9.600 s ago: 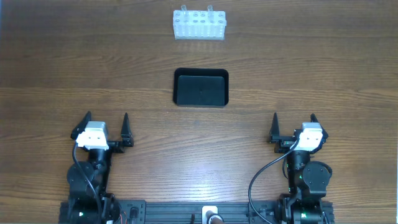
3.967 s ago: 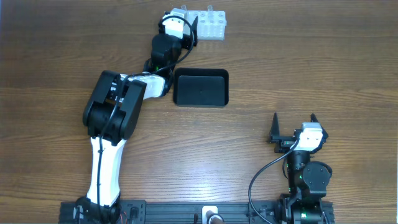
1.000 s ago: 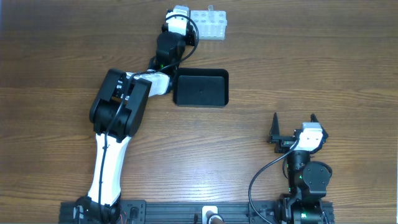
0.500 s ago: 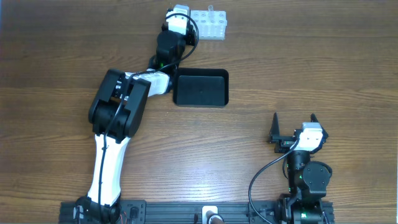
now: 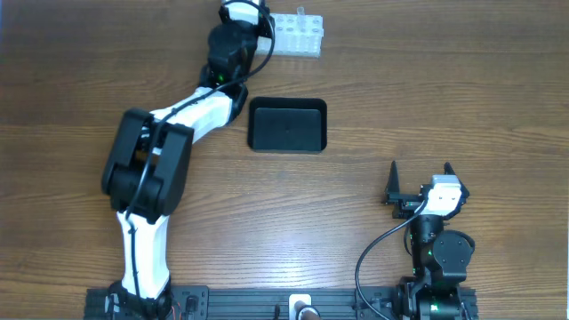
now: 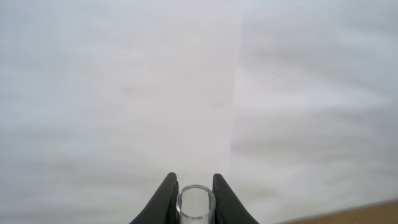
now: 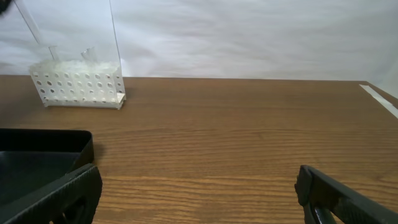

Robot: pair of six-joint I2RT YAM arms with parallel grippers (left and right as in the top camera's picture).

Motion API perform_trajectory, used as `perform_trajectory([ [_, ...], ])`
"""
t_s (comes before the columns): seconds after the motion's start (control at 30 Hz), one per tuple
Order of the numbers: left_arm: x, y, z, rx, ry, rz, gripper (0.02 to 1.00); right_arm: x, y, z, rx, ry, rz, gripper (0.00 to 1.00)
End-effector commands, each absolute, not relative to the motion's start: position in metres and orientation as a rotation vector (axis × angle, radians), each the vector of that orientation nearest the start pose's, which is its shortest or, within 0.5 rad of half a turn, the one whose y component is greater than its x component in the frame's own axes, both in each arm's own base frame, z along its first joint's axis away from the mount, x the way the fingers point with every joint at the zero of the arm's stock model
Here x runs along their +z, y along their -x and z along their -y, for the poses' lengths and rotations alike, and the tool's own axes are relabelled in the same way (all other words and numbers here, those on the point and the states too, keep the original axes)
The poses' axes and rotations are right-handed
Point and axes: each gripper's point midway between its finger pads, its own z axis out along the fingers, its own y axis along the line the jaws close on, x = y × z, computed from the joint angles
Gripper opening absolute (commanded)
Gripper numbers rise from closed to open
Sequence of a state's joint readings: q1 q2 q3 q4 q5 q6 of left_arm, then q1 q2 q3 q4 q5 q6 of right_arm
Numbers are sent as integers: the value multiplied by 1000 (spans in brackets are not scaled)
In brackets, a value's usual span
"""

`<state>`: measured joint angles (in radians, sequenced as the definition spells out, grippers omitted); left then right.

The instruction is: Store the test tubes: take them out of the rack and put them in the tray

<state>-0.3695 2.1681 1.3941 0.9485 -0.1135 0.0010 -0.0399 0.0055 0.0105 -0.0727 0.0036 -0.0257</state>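
The left end effector [image 6: 194,183] is seen closed on a clear test tube [image 6: 195,205], whose open rim is pinched between the two fingers (the tube is viewed end-on in the left wrist view). In the top view this end effector is found at the left end of the white rack [image 5: 298,36], raised and up against the far edge of the picture, with the left arm stretched out towards the rack from its base. One other tube is seen standing upright in the rack, its top poking above it. The black tray [image 5: 287,125] lies on the desk [image 5: 462,89] on the near side of the rack, apart from it, and nothing is seen lying in it. The right end effector [image 5: 420,173] is held well apart from the rack, close to its own base, with its fingers spread wide and nothing between them.
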Motion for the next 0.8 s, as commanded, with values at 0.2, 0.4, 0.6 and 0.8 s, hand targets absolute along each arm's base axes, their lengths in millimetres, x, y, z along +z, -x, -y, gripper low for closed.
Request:
perform_trajectory([
  [0.2, 331, -566, 194, -216, -186, -1388, 42, 156, -246, 14, -63, -29, -1648, 991],
  [0.4, 321, -542, 209, -289, -324, -1566, 42, 156, -246, 14, -63, -29, -1648, 991],
  [0.6, 305, -515, 216, -342, -411, -1717, 40, 156, -246, 14, -63, -29, -1648, 993],
  [0.8, 252, -489, 239, -391, -513, -1924, 42, 156, -246, 14, -63, -29, -1648, 993],
])
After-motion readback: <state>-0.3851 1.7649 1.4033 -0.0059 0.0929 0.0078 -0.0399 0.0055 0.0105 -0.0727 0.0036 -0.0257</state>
